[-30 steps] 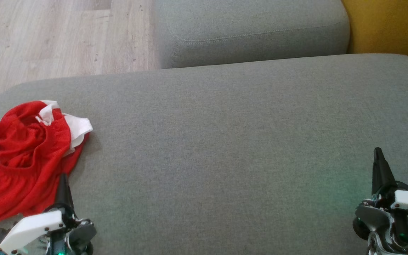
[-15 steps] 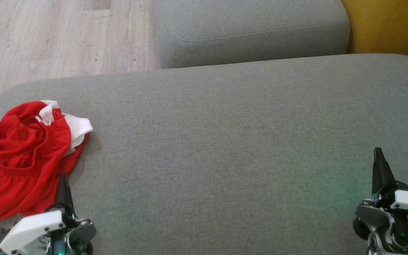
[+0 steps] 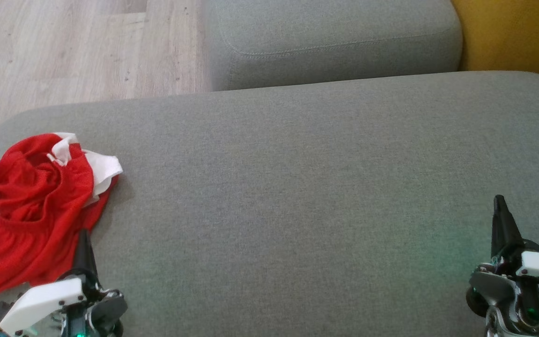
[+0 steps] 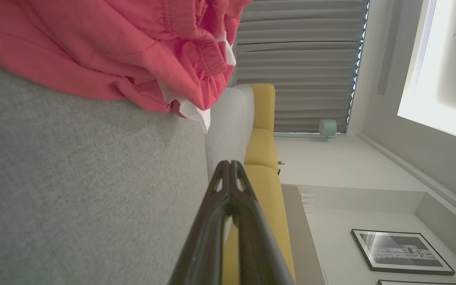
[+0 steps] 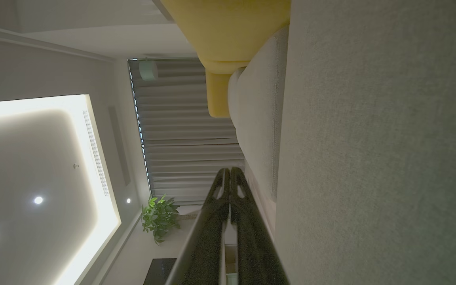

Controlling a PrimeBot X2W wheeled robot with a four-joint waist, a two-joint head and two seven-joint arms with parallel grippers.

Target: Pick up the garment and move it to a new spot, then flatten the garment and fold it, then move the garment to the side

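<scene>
**Opening step: pick-up not yet begun.** The crumpled red mesh garment with white panels (image 3: 35, 210) lies heaped at the left edge of the broad grey fabric sofa cushion (image 3: 297, 187), near its front left corner. The left pincer (image 3: 82, 236) is clenched and empty, its tip just beside the near hem. The right pincer (image 3: 499, 203), likewise clenched and empty, hovers near the front right corner. A sound grasp probably requires the left pincer to part first, then bite a raised fold rather than the flat hem.
</scene>
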